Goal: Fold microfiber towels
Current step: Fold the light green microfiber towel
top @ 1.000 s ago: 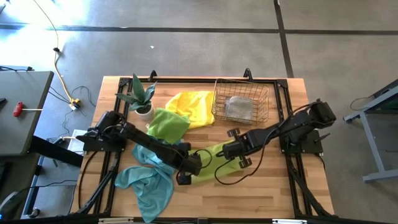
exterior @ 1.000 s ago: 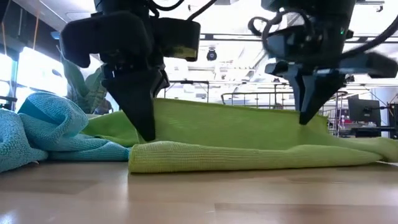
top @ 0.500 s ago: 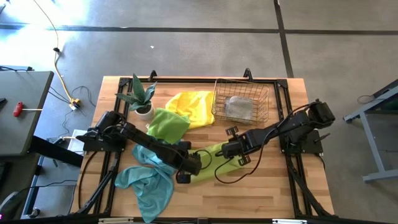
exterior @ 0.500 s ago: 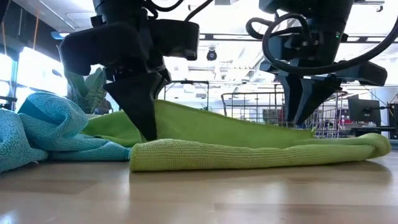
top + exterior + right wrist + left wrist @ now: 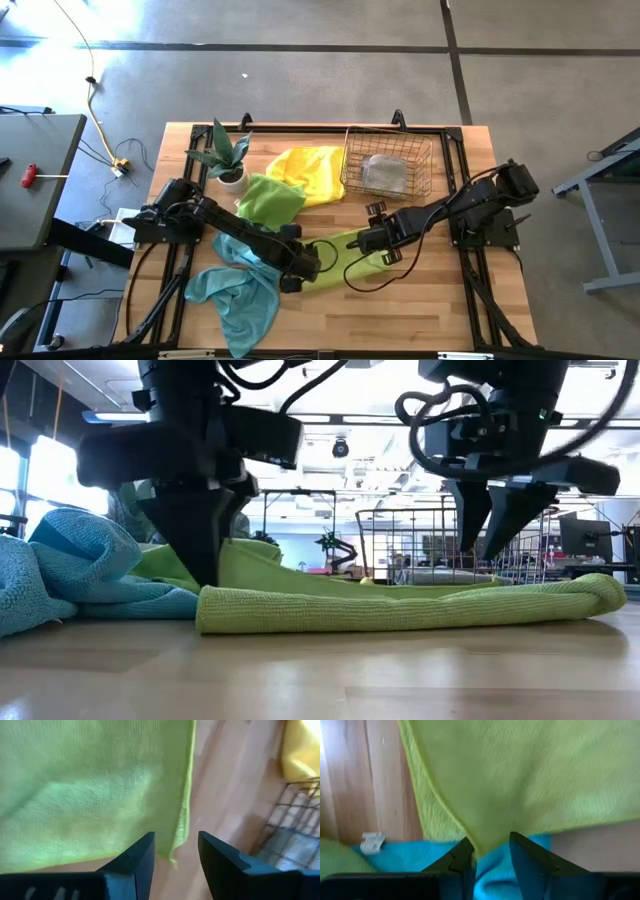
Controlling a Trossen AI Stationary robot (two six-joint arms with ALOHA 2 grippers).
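A lime green microfiber towel (image 5: 335, 272) lies folded in two on the table's middle, its fold (image 5: 400, 610) toward the near edge. My left gripper (image 5: 292, 278) points down at the towel's left end, open, with the upper layer's corner (image 5: 481, 845) between its fingers. My right gripper (image 5: 372, 243) hangs open just above the towel's right end (image 5: 175, 851), clear of it. A teal towel (image 5: 235, 295) is bunched at the near left. A second lime towel (image 5: 270, 200) and a yellow towel (image 5: 305, 170) lie toward the far side. My left gripper comes from above with its open fingers (image 5: 462, 857) on either side of the upper layer's corner (image 5: 481, 845). The cloth is not pinched. Whether a finger touches it I cannot tell.
A wire basket (image 5: 388, 150) holding a grey towel (image 5: 385, 175) stands at the far right. A potted plant (image 5: 228, 155) stands at the far left. Bare wood (image 5: 420, 310) lies along the near right.
Both grippers have opened and let go of the lime towel's upper layer. That layer, held up a second ago, has sunk flat onto the lower one. My right gripper hangs a little clear of the cloth.
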